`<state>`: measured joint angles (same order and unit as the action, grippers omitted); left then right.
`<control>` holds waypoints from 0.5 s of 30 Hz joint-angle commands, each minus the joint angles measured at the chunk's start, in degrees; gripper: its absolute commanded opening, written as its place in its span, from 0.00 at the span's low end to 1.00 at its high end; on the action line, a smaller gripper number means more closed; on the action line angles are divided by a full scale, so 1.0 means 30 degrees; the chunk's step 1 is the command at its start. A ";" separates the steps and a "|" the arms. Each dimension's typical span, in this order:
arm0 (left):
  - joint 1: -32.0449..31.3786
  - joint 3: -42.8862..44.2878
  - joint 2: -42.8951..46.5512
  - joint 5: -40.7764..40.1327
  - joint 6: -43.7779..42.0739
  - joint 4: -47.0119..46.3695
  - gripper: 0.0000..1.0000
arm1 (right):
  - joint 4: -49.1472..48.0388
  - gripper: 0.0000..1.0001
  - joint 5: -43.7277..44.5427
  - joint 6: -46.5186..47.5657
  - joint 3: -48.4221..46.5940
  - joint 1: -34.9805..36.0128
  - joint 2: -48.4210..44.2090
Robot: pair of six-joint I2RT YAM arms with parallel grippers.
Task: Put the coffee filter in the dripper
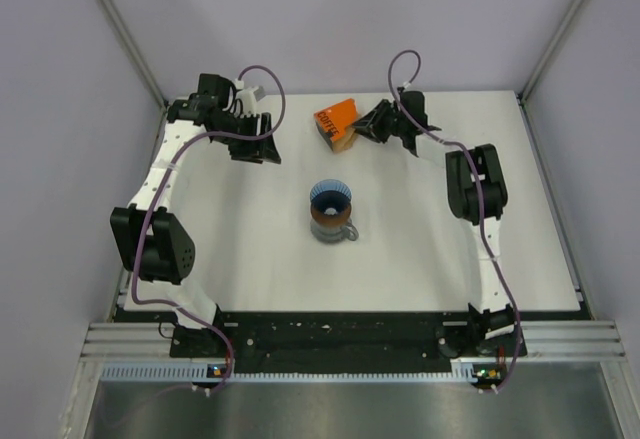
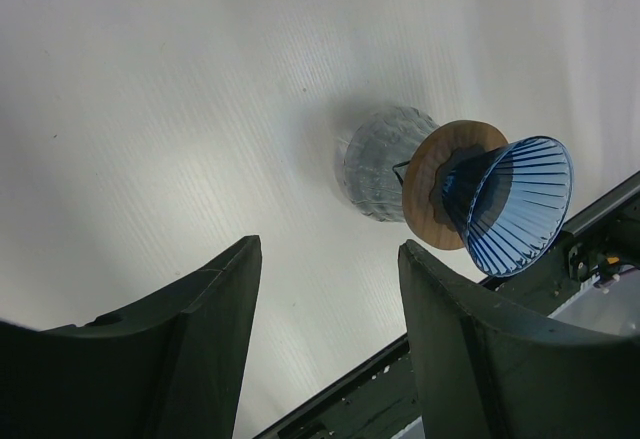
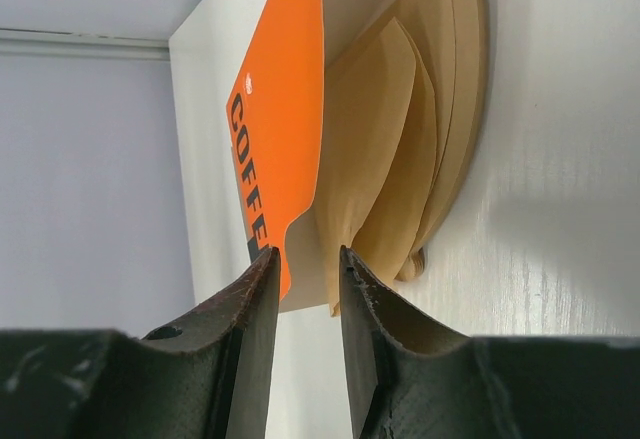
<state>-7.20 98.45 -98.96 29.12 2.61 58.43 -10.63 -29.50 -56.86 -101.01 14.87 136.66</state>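
Note:
The blue ribbed dripper (image 1: 330, 196) stands mid-table on a dark brown ring (image 1: 328, 218) on top of a grey clear pitcher (image 1: 343, 233). It also shows in the left wrist view (image 2: 520, 204). Several tan coffee filters (image 3: 375, 149) stick out of an orange box (image 3: 285, 129) at the back of the table (image 1: 335, 117). My right gripper (image 3: 308, 256) is at the box, with its jaws a narrow gap apart. The lower edge of the nearest filter lies just beyond the tips, and nothing is between them. My left gripper (image 2: 330, 244) is open and empty at the back left (image 1: 265, 151).
The white table (image 1: 420, 259) ends in a black strip at the near edge. Grey walls and metal posts enclose the back and sides. The right arm's cable (image 1: 405, 69) loops above the box.

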 commanded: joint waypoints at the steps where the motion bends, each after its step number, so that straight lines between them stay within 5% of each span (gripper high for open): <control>1: 0.0086 0.0404 0.0583 0.0399 -0.0255 -0.0611 0.63 | -0.0235 0.30 0.0457 -0.0031 -0.0841 0.0433 0.0530; 15: 0.0086 0.0433 0.0525 0.0399 -0.0255 -0.0640 0.63 | -0.1204 0.28 -0.0215 -0.0879 -0.1424 0.0462 0.1787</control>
<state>-7.20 98.45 -98.96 29.17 2.61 58.30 -11.16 -28.25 -57.58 -101.19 15.62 138.98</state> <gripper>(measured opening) 0.626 0.287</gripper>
